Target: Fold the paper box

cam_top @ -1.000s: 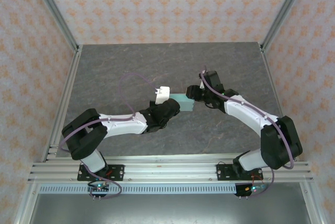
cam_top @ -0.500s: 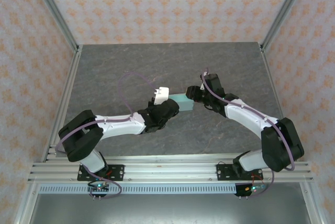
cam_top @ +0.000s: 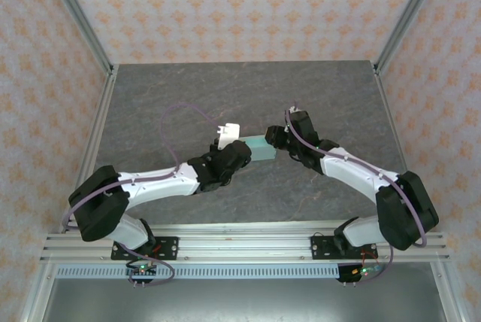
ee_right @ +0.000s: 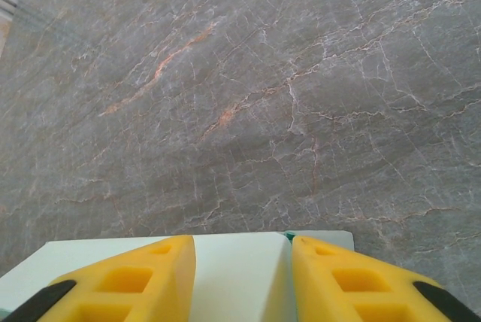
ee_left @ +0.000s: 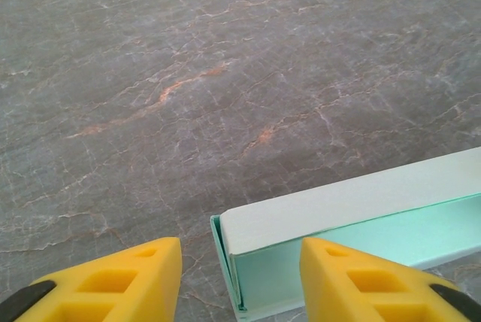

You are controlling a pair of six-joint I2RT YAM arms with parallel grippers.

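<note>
One paper box (cam_top: 262, 148), grey veined table (cam_top: 165, 96)

Bright, even light; sharp, shadowless

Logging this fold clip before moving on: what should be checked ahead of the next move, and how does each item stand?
1. Box between the two grippers: ok.
2. Left gripper open, box end between its fingers: ok.
3. Right gripper open over the box's top panel: ok.
4. Box closed all round: not ok; one long side gapes, with the inside showing.
5. Any finger touching the box: cannot tell.
6. Grippers clear of each other: ok.
</note>
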